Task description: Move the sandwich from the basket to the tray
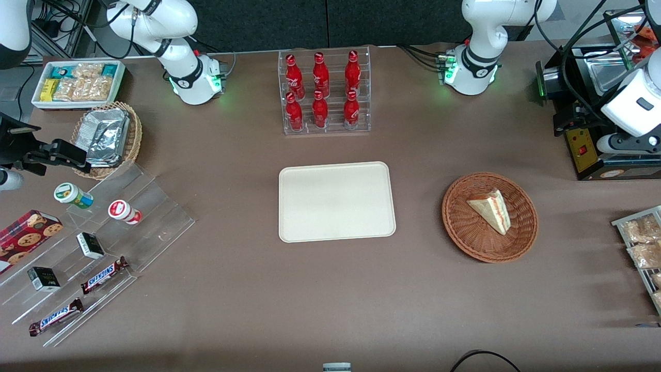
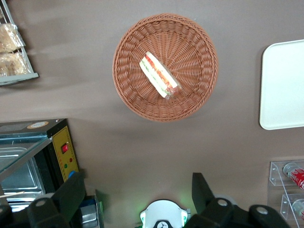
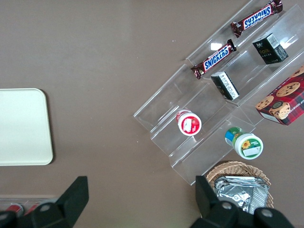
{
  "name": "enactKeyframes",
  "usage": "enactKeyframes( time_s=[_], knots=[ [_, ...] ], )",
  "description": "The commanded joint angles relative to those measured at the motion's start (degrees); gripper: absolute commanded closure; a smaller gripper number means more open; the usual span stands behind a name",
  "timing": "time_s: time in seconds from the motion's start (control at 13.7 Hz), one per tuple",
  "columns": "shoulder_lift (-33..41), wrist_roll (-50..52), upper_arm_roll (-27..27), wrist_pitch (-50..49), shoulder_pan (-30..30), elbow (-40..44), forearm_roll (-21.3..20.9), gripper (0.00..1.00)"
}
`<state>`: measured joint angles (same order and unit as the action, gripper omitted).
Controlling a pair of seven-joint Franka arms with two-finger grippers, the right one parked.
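Sandwich [image 1: 491, 209] lies loose in the basket [image 1: 465, 227], at three o'clock from the bare tray [image 1: 336, 201]; the gripper [image 2: 135, 190] hovers high above, fingers spread wide, holding nothing, seemingly ready to descend.

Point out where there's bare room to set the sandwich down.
The tray is bare throughout. Open tabletop lies between it and the basket holding the sandwich. The bottle rack crowds the strip above the tray. The gripper hangs open, above the basket.

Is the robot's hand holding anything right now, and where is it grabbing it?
Nothing is held. The gripper hangs open above the table, and the sandwich lies untouched in the basket.
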<state>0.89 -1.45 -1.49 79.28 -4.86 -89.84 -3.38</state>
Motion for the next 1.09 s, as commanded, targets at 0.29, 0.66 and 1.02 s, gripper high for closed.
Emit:
enactKeyframes(
  time_s=[0.29,0.66,1.02],
  knots=[
    [-2.38,-0.40,0.70,-1.15,1.34,0.55,0.04,0.00],
    [-1.33,8.72,-0.71,12.53,1.43,-13.05,-0.75,0.00],
    [0.43,21.64,-0.62,27.49,0.99,-25.89,-0.05,0.00]
  ],
)
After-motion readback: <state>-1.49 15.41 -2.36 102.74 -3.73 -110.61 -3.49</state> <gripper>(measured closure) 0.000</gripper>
